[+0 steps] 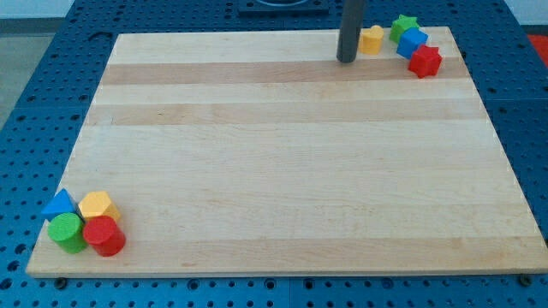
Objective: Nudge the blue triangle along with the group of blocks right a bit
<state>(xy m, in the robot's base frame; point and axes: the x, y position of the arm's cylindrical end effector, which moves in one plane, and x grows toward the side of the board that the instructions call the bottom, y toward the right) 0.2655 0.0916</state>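
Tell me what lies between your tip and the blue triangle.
Nothing: in the camera view, only bare board stretches from my tip at the view's top to the blue triangle at bottom left.

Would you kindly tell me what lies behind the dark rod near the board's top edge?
My tip stands just left of the yellow block, covering its left edge; nothing else shows behind it.

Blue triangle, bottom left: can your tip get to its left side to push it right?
Probably yes: my tip is far off by the yellow block; bare board lies between, though the blue triangle hugs the board's left edge.
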